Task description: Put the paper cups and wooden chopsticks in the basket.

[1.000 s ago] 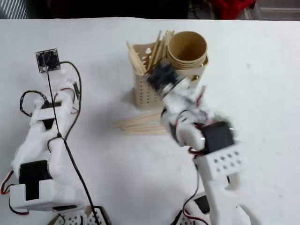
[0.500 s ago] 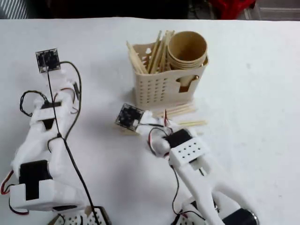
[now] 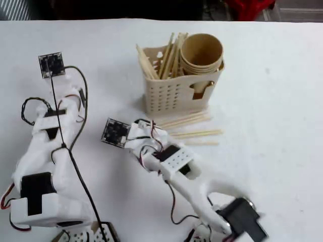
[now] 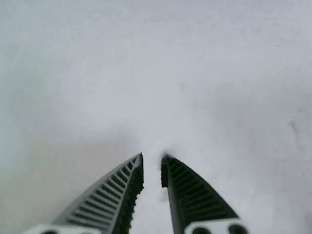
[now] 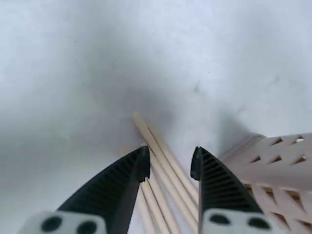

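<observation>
Two arms at white counter (image 3: 282, 101), viewed from above. Basket (image 3: 174, 98): pale, perforated, upright toward far centre of counter. Stacked paper cups (image 3: 202, 50) standing in right part of basket, mouths up; bundle of wooden chopsticks (image 3: 162, 55) leaning in left part, tips above rim. Loose chopsticks (image 3: 194, 128) flat on counter just in front of basket, fanned approx. parallel to its front wall. Right arm (image 3: 174, 161) stretched low over counter in front of basket, wrist end w/ camera board (image 3: 115, 132) near left ends of loose sticks. Right claw (image 5: 169, 161): spread, dark ribbed fingers (image 5: 124, 185) either side of several loose sticks, tips low over counter; contact w/ sticks not discernible, nothing pinched. Lower corner of basket just beside claw in right wrist view. Left arm (image 3: 48, 146) folded at left side of counter, well apart from basket & sticks. Left claw (image 4: 152, 158): fingers nearly pressed together, thin slit between tips, nothing held, pointed at bare counter.
</observation>
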You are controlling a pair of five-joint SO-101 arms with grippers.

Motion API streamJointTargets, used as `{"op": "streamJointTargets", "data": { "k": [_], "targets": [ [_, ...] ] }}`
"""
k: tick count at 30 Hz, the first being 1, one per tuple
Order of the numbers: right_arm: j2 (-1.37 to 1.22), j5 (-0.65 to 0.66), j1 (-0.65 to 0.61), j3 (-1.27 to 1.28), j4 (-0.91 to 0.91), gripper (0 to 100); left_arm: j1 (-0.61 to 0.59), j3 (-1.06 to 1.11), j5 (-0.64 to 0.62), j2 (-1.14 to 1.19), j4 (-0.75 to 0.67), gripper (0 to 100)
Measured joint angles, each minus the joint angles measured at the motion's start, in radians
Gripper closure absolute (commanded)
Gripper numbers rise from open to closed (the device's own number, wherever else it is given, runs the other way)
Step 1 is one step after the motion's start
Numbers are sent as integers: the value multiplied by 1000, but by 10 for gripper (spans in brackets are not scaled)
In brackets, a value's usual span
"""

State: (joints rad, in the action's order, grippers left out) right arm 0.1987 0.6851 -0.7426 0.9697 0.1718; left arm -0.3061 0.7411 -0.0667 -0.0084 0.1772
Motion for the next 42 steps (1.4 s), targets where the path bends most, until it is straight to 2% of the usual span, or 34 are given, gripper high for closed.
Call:
{"op": "streamJointTargets", "data": {
  "k": [5,8,14,26,32,38,42],
  "targets": [
    [-130,-5,5,0,-164,851,0,0,0,0,0,914],
    [-173,-64,2,-9,-216,851,0,0,0,0,0,914],
    [-216,-201,63,-80,-230,851,0,0,0,0,0,914],
    [-318,-210,112,-104,-229,860,0,0,0,0,0,914],
    [-302,-210,143,-166,-58,977,0,0,0,0,0,914],
    [-278,-210,184,-255,207,981,0,0,0,0,0,914],
    [-252,-210,192,-269,293,982,0,0,0,0,0,914]
  ]
}}
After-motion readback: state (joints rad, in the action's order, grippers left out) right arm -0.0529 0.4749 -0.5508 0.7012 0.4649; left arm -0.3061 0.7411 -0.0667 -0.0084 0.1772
